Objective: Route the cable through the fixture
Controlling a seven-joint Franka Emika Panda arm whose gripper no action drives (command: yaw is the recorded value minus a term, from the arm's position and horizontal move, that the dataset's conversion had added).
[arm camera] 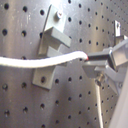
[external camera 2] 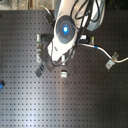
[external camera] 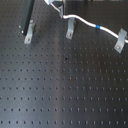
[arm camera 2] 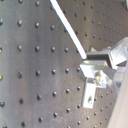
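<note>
Now my tool (arm camera: pixel 89 61) is clenched on the cable (arm camera: pixel 35 61) beside a clip.
Left to right in the first exterior view: one clip (external camera: pixel 29 33), the middle fixture (external camera: pixel 70 28) with the cable draped over it, the blue band (external camera: pixel 98 26), a third clip (external camera: pixel 120 41), all on the worktop (external camera: pixel 60 85).

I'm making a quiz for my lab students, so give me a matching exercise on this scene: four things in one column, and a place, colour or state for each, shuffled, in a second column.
Column one
1. blue band
2. clip at the first exterior view's left
3. middle clip
4. board

Column two
A. black, dotted with rows of holes
B. the cable runs across its top
C. no cable touches it
D. sits on the cable, between two clips

Pairs: 1-D, 2-C, 3-B, 4-A
</note>
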